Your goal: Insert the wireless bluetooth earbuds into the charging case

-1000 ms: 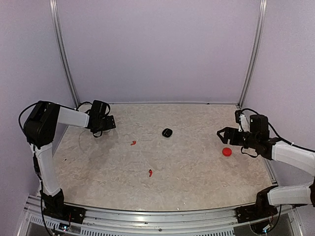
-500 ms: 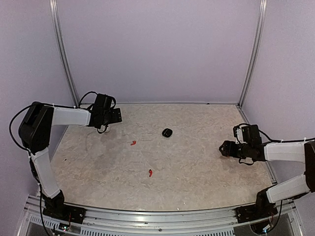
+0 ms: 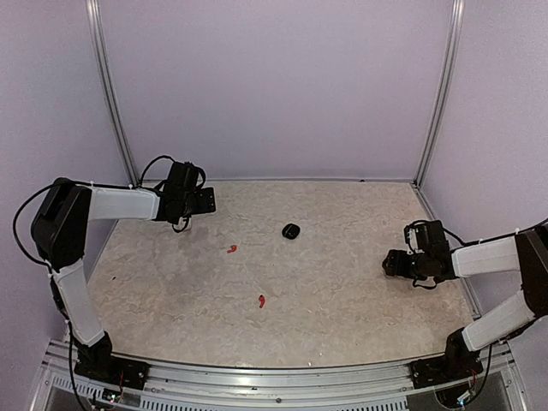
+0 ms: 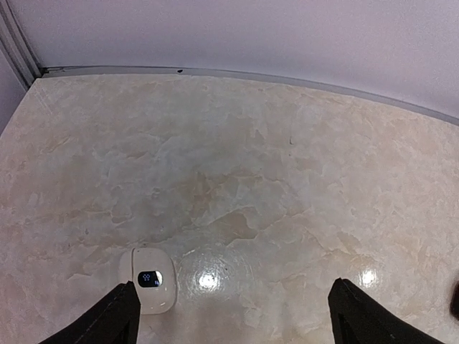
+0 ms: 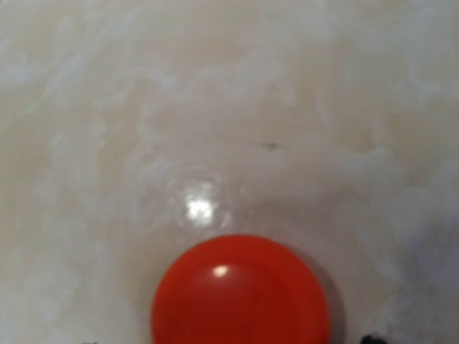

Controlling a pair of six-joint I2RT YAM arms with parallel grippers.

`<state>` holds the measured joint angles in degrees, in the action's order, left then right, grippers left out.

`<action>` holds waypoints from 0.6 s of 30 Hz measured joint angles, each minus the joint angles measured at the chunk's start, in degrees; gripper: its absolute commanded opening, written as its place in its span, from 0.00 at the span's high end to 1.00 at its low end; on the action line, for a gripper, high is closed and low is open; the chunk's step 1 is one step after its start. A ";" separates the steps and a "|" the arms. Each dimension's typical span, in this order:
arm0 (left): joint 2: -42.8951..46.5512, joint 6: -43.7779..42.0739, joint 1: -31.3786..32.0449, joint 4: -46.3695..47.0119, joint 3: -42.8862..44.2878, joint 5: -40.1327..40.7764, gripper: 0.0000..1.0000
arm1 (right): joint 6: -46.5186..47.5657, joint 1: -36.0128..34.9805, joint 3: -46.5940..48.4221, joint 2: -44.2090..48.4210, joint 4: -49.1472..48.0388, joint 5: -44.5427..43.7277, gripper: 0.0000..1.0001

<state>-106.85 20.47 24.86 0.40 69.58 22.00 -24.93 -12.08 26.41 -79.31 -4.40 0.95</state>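
Right hand (image 3: 390,263) dropped over red case (image 5: 240,290) — nearer earbud (image 3: 261,300) lies near-to-far.

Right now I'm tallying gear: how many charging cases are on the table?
3. A black case mid-table toward the back, a white case just ahead of the left fingers, a red case close under the right fingers. Others may be hidden.

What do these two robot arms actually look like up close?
The left arm and right arm have white tubular segments, chunky black joints and thin black cables looping near the wrists. The left gripper and right gripper are black, with two fingers.
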 measured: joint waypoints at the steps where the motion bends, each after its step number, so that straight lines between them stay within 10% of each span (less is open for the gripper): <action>1: 0.00 -0.11 0.04 0.00 0.00 0.07 0.08 | 0.02 0.00 0.22 -0.39 -0.07 -0.20 0.27; 18: 2.21 -0.87 0.37 0.20 -0.20 -1.01 0.09 | 2.49 -2.05 5.86 -7.50 -0.57 -1.44 0.47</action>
<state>-104.64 19.59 25.23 0.60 69.38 20.99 -22.44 -14.13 32.27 -86.80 -4.97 -0.49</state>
